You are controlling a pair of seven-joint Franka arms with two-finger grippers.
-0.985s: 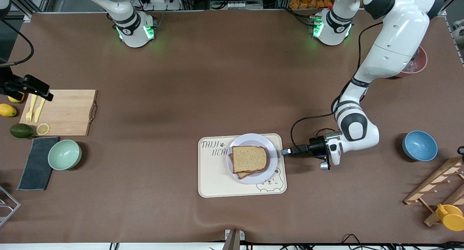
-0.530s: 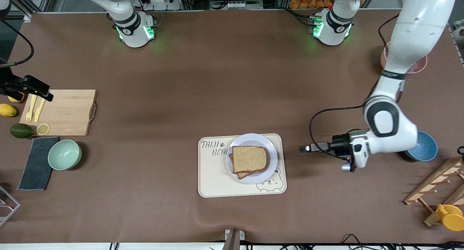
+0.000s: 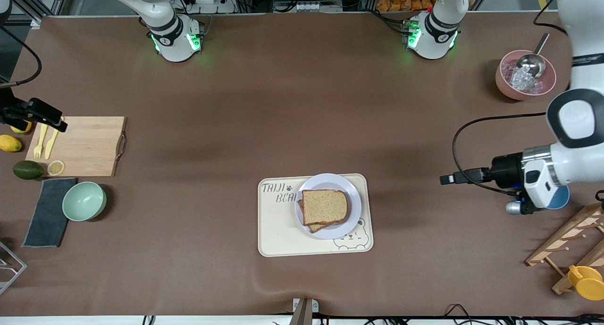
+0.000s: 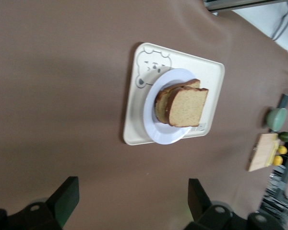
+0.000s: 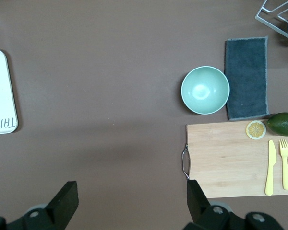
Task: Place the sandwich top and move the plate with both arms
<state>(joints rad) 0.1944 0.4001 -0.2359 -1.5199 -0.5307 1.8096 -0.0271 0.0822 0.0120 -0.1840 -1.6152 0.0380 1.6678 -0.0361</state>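
The sandwich top [image 3: 324, 206] lies flat on another bread slice on the plate [image 3: 353, 195], which rests on a cream bear-printed tray [image 3: 278, 233]. In the left wrist view the sandwich top [image 4: 187, 106] and the plate [image 4: 156, 130] show well clear of the fingers. My left gripper [image 3: 446, 179] is open and empty. It hangs over bare table between the tray and the left arm's end. My right gripper [image 3: 59, 123] is open and empty too, over the edge of the wooden cutting board [image 3: 85, 145]. In the right wrist view the right gripper [image 5: 132, 203] has only table mat between its fingers.
A pink bowl [image 3: 507, 87] with ice and a metal scoop stands at the left arm's end. A blue bowl [image 3: 560, 200], a wooden rack [image 3: 566, 240] and a yellow cup [image 3: 587, 281] are also there. A green bowl [image 3: 84, 201], grey cloth [image 3: 47, 212], avocado [image 3: 27, 170] and cutlery lie by the cutting board.
My left arm has drawn away from the plate toward the left arm's end of the table, uncovering the pink bowl. The bread, plate and right arm have not moved.
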